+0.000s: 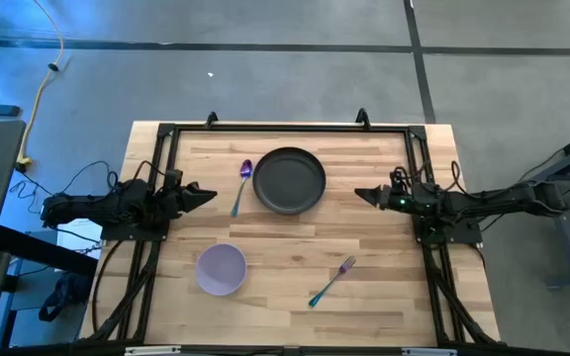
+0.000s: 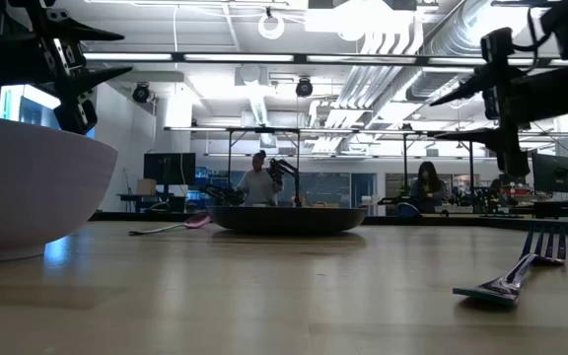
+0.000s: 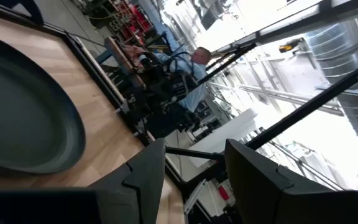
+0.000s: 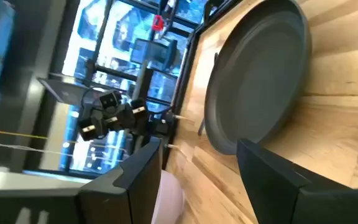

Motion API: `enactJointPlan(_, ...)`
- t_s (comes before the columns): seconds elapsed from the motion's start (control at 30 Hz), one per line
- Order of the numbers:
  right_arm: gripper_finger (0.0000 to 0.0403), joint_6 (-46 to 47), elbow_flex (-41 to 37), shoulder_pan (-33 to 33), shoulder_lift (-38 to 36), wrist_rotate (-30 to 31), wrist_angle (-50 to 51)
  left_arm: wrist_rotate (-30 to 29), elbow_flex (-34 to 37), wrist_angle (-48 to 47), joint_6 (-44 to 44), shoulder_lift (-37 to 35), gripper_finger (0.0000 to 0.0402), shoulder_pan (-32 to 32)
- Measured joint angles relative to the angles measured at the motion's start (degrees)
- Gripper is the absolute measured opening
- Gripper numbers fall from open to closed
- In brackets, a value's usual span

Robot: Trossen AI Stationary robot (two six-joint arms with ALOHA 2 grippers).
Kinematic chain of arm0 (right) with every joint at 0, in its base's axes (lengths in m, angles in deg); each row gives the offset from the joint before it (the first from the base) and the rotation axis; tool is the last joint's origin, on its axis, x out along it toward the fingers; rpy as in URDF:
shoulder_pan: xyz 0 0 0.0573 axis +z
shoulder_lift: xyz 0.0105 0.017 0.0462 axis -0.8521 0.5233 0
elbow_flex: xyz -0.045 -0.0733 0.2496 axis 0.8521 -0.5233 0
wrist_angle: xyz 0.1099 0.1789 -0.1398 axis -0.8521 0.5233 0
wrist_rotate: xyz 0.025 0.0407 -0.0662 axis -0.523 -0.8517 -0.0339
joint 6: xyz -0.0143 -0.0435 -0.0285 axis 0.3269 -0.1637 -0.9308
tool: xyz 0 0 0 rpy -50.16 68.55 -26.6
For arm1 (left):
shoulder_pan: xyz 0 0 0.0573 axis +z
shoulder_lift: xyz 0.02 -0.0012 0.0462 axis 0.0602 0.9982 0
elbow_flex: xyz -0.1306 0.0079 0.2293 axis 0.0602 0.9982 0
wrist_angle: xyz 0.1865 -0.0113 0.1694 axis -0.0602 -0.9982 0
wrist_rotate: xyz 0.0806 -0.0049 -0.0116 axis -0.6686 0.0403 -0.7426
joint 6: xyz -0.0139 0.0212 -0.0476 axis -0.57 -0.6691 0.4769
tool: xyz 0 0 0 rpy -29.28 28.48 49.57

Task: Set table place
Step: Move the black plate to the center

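Both arms were held raised at the sides of the surface [image 1: 295, 232], apparently in waiting. The left end effector [image 1: 209, 195] was seen spread and empty, as was the right end effector [image 1: 361, 195]. Between them lay the dark grey plate [image 1: 289, 180], with the spoon [image 1: 240, 185] just beside it, nearer the left end effector. The lavender bowl [image 1: 221, 269] and fork [image 1: 332, 280] lay well apart, not yet arranged.

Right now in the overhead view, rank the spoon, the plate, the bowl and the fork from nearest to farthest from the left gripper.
1. Spoon, just in front of the left gripper, on the plate's left.
2. Plate and bowl: too close to call; the plate lies beyond the spoon, the bowl toward the table's near edge.
3. Fork, far over on the right half, near the front.
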Motion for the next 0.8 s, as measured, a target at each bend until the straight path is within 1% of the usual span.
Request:
enactJointPlan(0.17, 0.0199, -6.4, 7.7, -0.9, 7.8, 0.4, 1.8, -0.9, 0.0, -0.9, 0.1, 0.0, 0.0156, 0.0)
enactJointPlan(0.3, 0.0199, -9.9, 14.2, -3.3, 12.8, 0.3, 9.6, -1.2, 0.0, -0.9, 0.2, 0.0, 0.0156, 0.0)
enactJointPlan(0.4, 0.0199, -10.5, 18.5, -5.0, 16.3, -1.3, 16.7, -0.9, 0.0, -0.9, 0.9, 0.0, 0.0156, 0.0)
enactJointPlan(0.5, 0.0199, -10.5, 21.4, -6.0, 19.5, -1.7, 21.2, -0.5, 0.0, -0.9, 1.2, 0.0, 0.0156, 0.0)
enactJointPlan(0.6, 0.0199, -9.2, 22.7, -7.1, 22.1, -2.3, 22.1, -0.5, 0.0, -0.9, 1.2, 0.0, 0.0156, 0.0)
enactJointPlan(0.73, 0.0199, -3.1, 22.8, -10.0, 25.1, -6.9, 22.3, -0.5, 0.0, -1.1, 1.1, 0.0, 0.0156, 0.0)
enactJointPlan(0.8, 0.0199, -0.2, 22.8, -11.1, 26.9, -8.0, 22.3, -0.5, 0.0, -1.9, 1.0, 0.0, 0.0156, 0.0)
